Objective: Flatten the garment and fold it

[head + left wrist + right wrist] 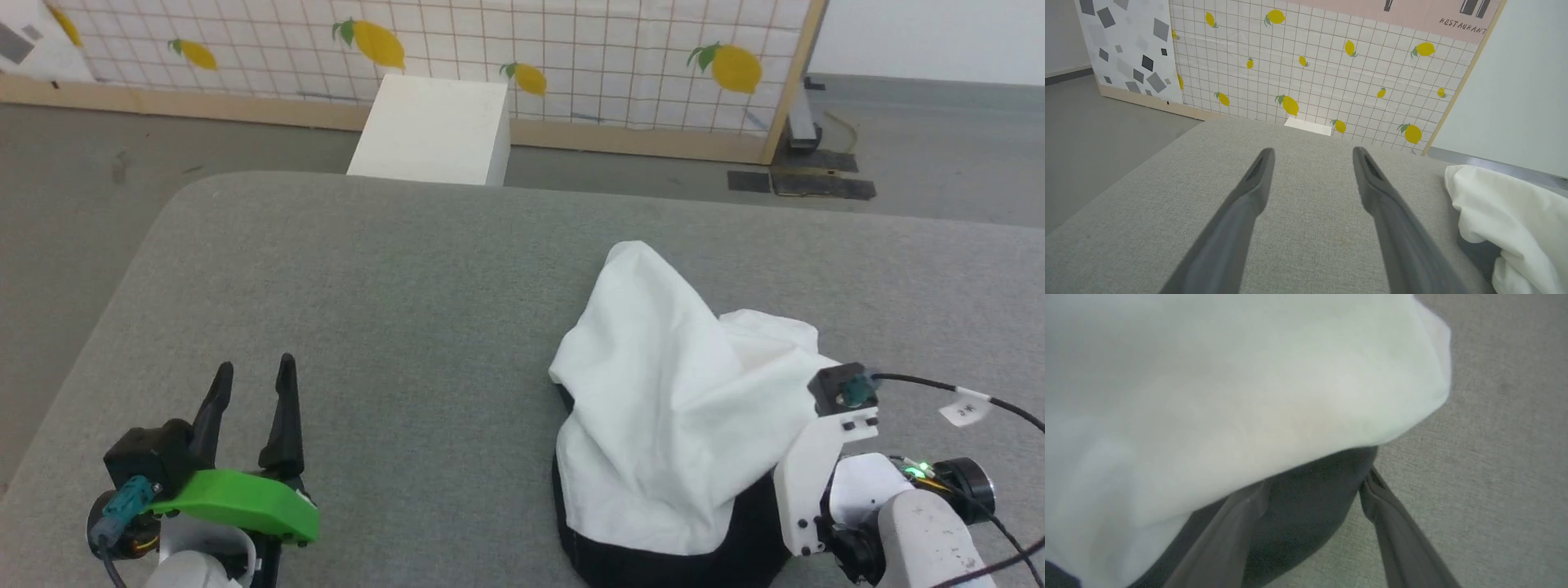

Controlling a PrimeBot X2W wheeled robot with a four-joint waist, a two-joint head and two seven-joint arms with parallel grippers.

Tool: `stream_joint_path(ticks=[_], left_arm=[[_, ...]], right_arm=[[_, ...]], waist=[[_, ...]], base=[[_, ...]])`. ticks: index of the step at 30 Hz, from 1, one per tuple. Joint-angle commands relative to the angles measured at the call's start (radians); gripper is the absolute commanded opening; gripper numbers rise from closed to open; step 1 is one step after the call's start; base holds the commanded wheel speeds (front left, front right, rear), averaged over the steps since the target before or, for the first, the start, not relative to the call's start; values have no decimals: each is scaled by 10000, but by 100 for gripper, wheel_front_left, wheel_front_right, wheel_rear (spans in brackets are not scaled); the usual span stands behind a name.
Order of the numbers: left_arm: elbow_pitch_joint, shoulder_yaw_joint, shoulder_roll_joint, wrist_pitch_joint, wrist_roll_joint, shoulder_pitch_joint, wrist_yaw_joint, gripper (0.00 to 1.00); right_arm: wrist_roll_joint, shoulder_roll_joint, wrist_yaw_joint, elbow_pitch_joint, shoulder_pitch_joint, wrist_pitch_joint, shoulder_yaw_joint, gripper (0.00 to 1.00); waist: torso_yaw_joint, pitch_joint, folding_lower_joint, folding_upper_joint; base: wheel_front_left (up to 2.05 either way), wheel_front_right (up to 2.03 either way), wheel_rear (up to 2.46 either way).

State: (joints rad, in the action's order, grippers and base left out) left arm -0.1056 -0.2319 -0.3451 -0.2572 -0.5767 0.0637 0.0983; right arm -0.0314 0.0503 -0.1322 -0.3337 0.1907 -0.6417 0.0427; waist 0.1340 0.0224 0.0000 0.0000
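The garment (669, 408) lay in a crumpled heap on the right half of the grey padded surface (367, 286), near the robot's edge; its white cloth rose to a soft peak on the far side and draped down over a band of black fabric at the bottom of the heap; no print could be made out on it

The left gripper (255, 365) hovered at the lower left of the head view, well apart from the heap, its two dark fingers spread and nothing between them; a green cover (237, 502) sat over its base; in the left wrist view the same fingers (1257, 183) stood wide over bare grey cloth, with the white edge of the garment off to the right

The right gripper (1316, 482) was pushed in at the near right side of the heap; in its wrist view the fingers stood well apart, their tips tucked beneath the white overhang and a fold of the black fabric lying loose between them, not pinched

Beyond the far edge stood a white box (433, 131) in front of a lemon-patterned panel (612, 57)
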Motion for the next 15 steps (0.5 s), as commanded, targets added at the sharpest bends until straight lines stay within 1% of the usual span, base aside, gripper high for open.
stream_joint_path(ticks=[1,3,4,5,6,8,11,12,15], left_arm=[[45,89,72,-44,175,-28,-96,100],[23,157,154,-44,258,5,-194,100],[6,218,189,-44,301,24,-249,100],[-13,262,218,-44,333,31,-287,100],[-30,324,255,-44,370,39,-330,100],[-44,424,322,-45,433,38,-394,100],[-62,516,405,-45,503,35,-499,100],[-154,549,492,-45,565,57,-617,100],[-257,550,575,-45,615,110,-708,100]], right_arm=[[-37,-1,15,-69,123,-338,-110,100],[-94,-1,15,-140,139,-785,-228,100],[-42,-1,15,-161,150,-973,-215,67],[-11,-1,15,-144,163,-1056,-204,29],[-9,-1,15,-88,187,-1073,-182,0],[96,-1,15,54,229,-1023,-65,0],[114,6,15,469,359,-609,364,0],[88,65,15,1028,614,12,1194,0],[-268,213,15,1556,889,639,2405,0]], waist=[[235,232,0,0],[321,309,0,0],[344,338,0,0],[354,358,0,0],[355,384,0,0],[330,401,0,0],[230,417,0,0],[117,390,0,0],[52,370,0,0]], base=[[0,0,0],[0,0,0],[0,0,0],[0,0,0],[0,0,0],[0,0,0],[0,0,0],[0,0,0],[0,0,0]])
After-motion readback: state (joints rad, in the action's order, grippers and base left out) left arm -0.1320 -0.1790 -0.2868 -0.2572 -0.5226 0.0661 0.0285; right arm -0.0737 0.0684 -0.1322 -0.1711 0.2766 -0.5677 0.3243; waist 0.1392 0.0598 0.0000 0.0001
